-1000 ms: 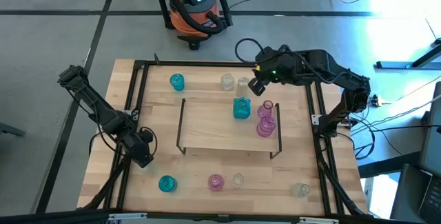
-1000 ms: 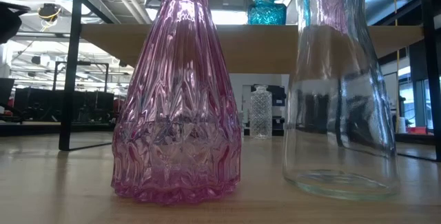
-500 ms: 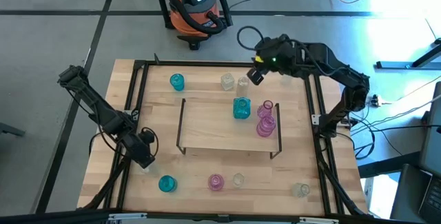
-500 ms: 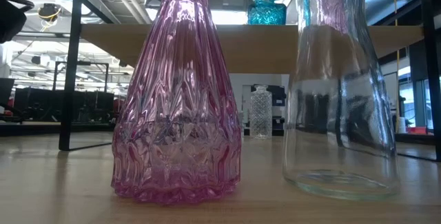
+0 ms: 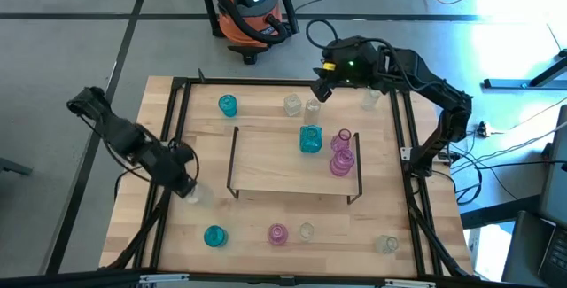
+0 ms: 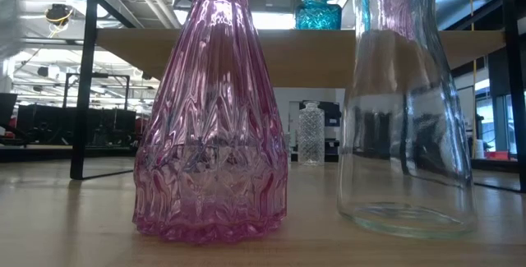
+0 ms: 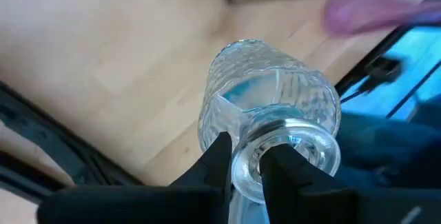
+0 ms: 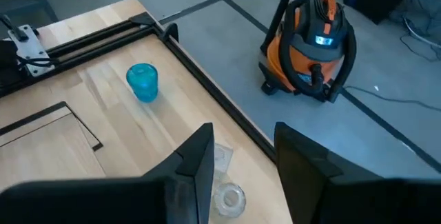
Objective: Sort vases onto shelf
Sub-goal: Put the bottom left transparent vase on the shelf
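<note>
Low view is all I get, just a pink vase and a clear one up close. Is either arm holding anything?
Observer: Yes. The left gripper is shut on a patterned clear vase, with its fingers at the neck.
Operator: Whereabouts?
Observer: Near the left edge of the table, left of the shelf, going by the high view.
Operator: And the right arm?
Observer: The right gripper hangs open and empty over the table's far edge, above a small clear vase.
</note>
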Robot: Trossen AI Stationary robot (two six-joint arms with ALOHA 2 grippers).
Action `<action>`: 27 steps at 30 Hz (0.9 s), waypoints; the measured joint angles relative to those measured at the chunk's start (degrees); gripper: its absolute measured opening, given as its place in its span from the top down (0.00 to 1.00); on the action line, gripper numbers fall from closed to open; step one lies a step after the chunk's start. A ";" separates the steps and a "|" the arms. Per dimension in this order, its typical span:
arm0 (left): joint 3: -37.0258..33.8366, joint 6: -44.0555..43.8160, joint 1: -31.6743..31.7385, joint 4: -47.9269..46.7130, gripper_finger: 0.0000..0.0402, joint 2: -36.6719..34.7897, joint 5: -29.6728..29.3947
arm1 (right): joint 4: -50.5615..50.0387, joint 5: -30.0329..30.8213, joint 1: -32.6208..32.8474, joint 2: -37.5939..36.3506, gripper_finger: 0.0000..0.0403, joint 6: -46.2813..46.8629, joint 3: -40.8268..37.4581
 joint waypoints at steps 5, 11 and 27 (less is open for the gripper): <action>10.16 6.63 6.03 -3.70 0.89 0.25 -8.64 | 3.38 0.26 -0.02 0.71 0.68 -1.19 -0.02; 20.20 20.78 14.04 -1.99 0.89 1.84 -15.57 | 4.13 0.25 -0.02 1.19 0.68 -2.22 -0.02; 45.08 57.76 39.54 -11.60 0.89 26.38 5.90 | -2.02 0.87 -0.02 1.02 0.68 -1.72 -0.02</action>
